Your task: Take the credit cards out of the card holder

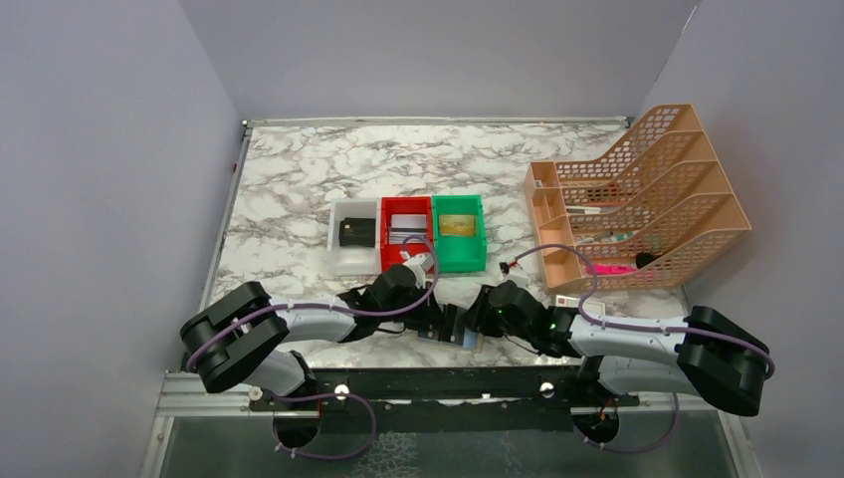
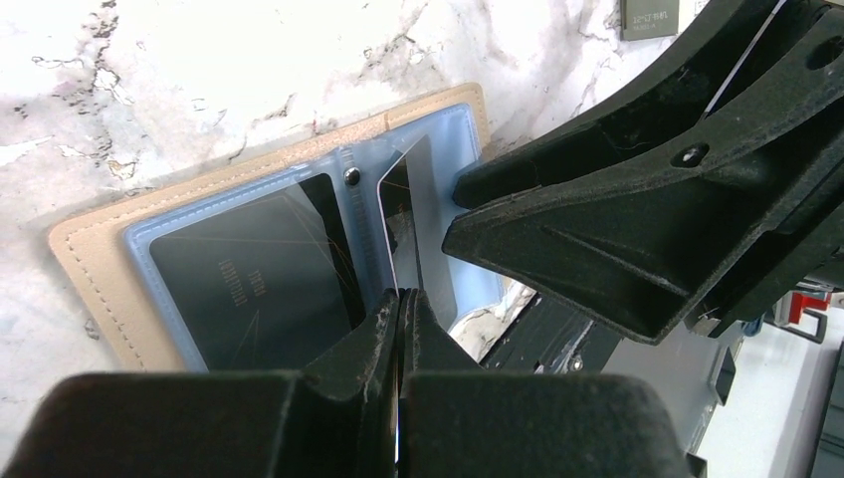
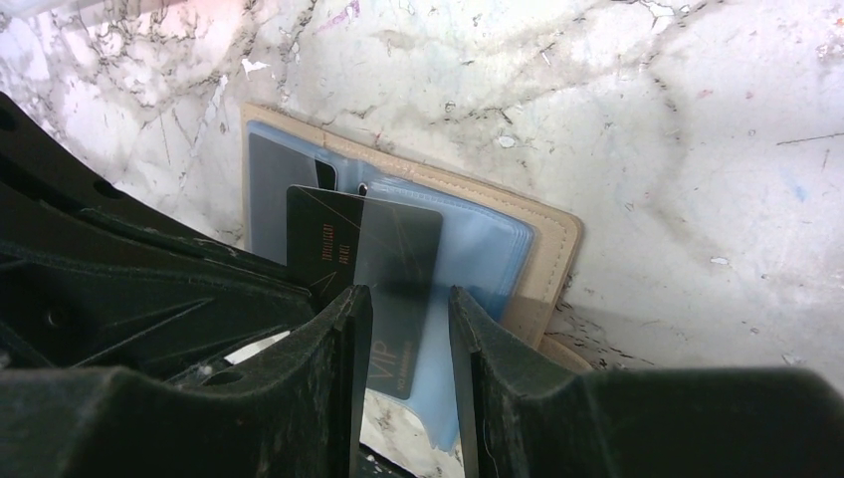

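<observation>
lying open on the marble table (image 3: pixel 647 119) near its front edge, between both arms, the tan card holder (image 2: pixel 95 269) shows blue sleeves with dark credit cards (image 2: pixel 249 279) inside. left gripper (image 2: pixel 400 319) is clamped on the edge of the raised dark vip card. right gripper (image 3: pixel 408 304) straddles that card (image 3: pixel 333 239) in its sleeve, jaws parted, not gripping; judged poised to pinch and draw it out.

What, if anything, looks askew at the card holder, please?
One dark card juts half out of a blue sleeve of the open holder, tilted, ahead of the open right gripper. Nothing else stands out.
</observation>
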Available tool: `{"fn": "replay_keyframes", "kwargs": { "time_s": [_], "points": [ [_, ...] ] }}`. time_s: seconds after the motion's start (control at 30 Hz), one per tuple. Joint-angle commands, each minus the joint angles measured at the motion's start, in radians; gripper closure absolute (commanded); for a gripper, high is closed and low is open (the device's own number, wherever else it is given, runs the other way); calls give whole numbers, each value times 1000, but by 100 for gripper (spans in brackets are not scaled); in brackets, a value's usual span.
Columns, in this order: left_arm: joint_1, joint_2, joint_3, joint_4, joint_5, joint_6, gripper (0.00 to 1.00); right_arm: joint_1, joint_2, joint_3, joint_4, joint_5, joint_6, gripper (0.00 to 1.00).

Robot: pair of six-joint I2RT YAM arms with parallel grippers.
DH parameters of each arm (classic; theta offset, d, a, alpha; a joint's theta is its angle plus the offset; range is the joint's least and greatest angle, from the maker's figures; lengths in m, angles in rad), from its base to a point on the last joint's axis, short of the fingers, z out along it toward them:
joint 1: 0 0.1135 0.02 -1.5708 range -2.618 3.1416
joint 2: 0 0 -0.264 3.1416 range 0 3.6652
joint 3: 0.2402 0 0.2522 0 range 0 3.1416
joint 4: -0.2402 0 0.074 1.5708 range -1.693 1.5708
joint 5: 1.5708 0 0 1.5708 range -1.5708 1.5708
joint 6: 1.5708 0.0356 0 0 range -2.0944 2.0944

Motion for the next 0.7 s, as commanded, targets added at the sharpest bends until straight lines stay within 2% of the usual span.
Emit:
{"fn": "replay_keyframes", "kwargs": {
  "time_s": [0.0,0.3,0.43,0.67],
  "points": [
    [-5,-11,-5,-38,-18,31,97,2,23,-49,-18,-39,-38,60],
    [-5,-14,11,-26,35,29,78,2,75,-50,19,-45,-13,60],
    [-5,2,15,-1,63,26,75,2,106,-55,59,-70,-3,60],
    [-5,25,2,39,78,10,77,2,124,-56,74,-76,8,60]
  ]
}}
